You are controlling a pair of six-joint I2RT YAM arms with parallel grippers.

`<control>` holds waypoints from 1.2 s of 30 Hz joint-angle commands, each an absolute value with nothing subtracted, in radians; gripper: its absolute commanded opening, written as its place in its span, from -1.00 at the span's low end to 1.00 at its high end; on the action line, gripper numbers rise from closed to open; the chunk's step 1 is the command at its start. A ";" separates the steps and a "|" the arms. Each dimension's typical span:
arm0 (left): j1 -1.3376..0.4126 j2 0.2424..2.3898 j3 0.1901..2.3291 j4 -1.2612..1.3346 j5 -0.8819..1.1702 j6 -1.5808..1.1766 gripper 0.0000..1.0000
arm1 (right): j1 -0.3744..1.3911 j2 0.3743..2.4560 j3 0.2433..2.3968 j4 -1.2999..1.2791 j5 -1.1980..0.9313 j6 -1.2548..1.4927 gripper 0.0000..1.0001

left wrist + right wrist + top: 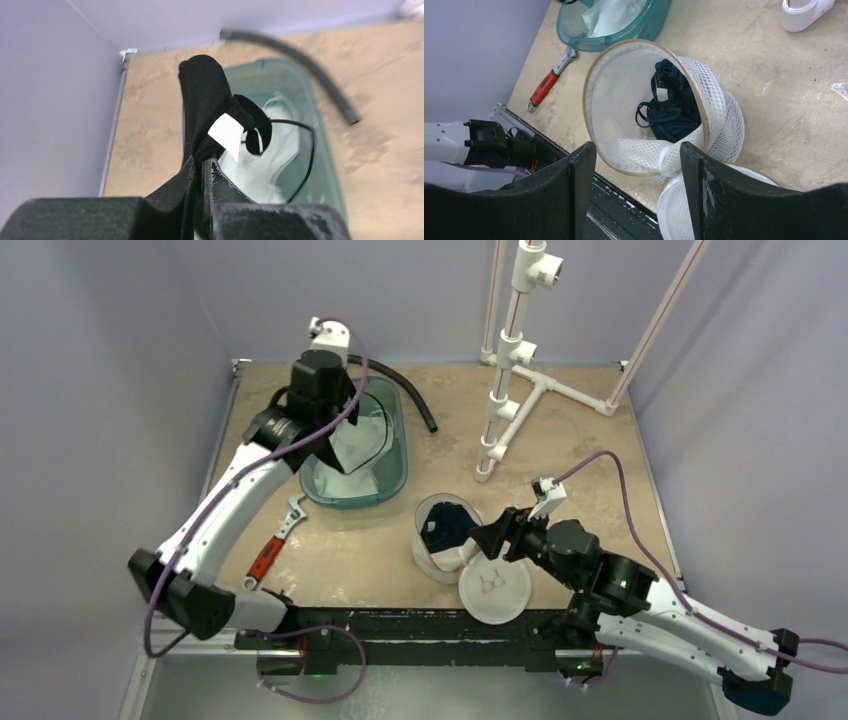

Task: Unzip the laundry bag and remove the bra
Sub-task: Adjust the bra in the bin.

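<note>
Dropping cleanly mattered: your left pincer (202,162) was clamped shut on a black garment (202,95), tub (320,150) directly beneath, so you needed to release over its middle. Right pincer (636,147) stood open, empty. Bag (724,115) lay just ahead of its fingers (584,165), unzipped mouth facing it, dark bra (671,110) inside.

Place: robot lab test cell
Enclosure: table (370,560) is boxed in by plain walls (90,390)
Fittings: pipe frame (512,360) is stood behind
</note>
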State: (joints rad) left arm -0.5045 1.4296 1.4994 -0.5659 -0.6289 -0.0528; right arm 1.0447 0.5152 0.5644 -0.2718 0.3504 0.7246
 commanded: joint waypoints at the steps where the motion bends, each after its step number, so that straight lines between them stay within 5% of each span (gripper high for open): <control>1: -0.499 1.329 1.437 -0.487 -0.418 -0.066 -1.00 | 1.041 0.499 0.570 -0.249 0.373 0.717 0.32; 10: -0.467 1.148 1.313 -0.390 0.001 -0.047 -1.00 | 1.041 0.496 0.570 -0.235 0.371 0.709 0.31; 17: -0.180 1.229 1.190 -0.234 0.392 -0.244 -1.00 | 1.042 0.483 0.569 -0.234 0.374 0.706 0.31; 30: -0.082 1.554 1.186 -0.128 0.599 -0.310 -1.00 | 1.042 0.483 0.571 -0.236 0.368 0.707 0.31; 36: -0.082 1.497 1.184 -0.120 0.655 -0.347 -1.00 | 1.042 0.495 0.572 -0.244 0.355 0.709 0.31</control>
State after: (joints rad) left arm -0.0826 1.5822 1.1797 -0.1955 0.5667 -0.3080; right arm 1.0451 0.4900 0.5644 -0.2638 0.3496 0.7212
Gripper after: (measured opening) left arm 0.022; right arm 0.657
